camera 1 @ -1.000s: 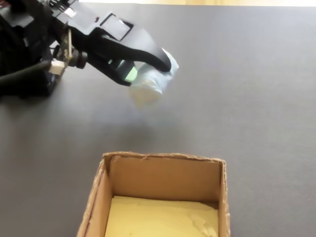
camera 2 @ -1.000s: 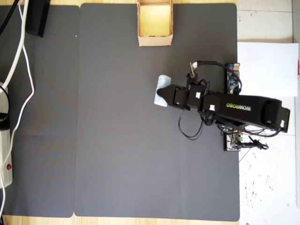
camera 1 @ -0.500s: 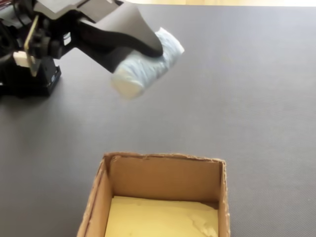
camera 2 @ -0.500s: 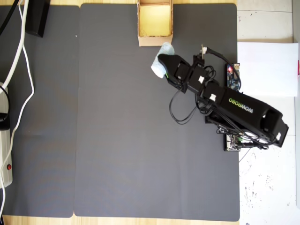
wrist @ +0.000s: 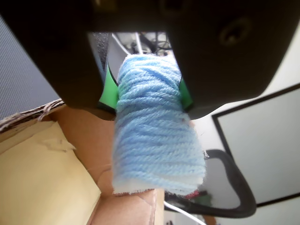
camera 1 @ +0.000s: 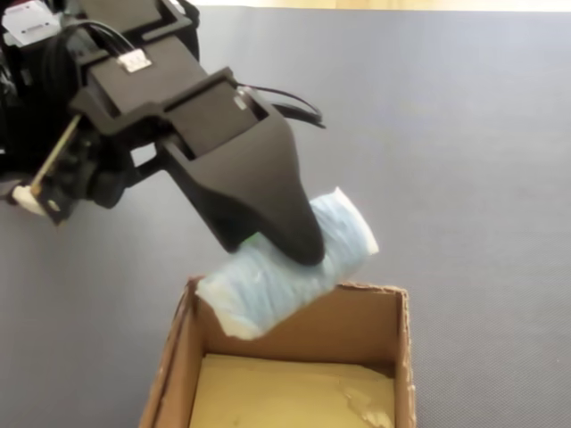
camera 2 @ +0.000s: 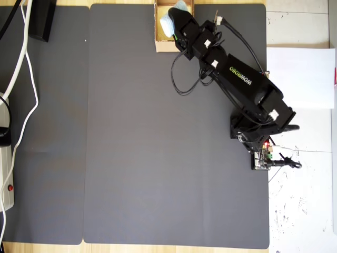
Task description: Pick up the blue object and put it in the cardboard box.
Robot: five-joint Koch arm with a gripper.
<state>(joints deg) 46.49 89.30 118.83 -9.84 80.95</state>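
The blue object [camera 1: 278, 278], a pale blue roll of wound yarn, hangs tilted over the far wall of the cardboard box [camera 1: 304, 326]. My gripper [camera 1: 293, 252] is shut on it, with one black finger lying over its top. In the wrist view the blue object [wrist: 154, 140] sits pinched between the green pads of the gripper [wrist: 147, 93], and the cardboard box [wrist: 79, 131] with its yellowish inside is below at the left. From overhead, the blue object [camera 2: 167, 22] and the gripper [camera 2: 176, 17] are over the open cardboard box [camera 2: 164, 46] at the mat's top edge.
A dark grey mat [camera 2: 131, 147] covers the table. The arm's base [camera 2: 261, 138] stands at the mat's right edge beside white paper [camera 2: 300, 79]. White cables [camera 2: 23, 68] and a black block [camera 2: 41, 21] lie at the left.
The arm has swung and reached toward the box, carrying the roll from above the mat to over the box's opening. The roll now hangs lower, at the box's wall.
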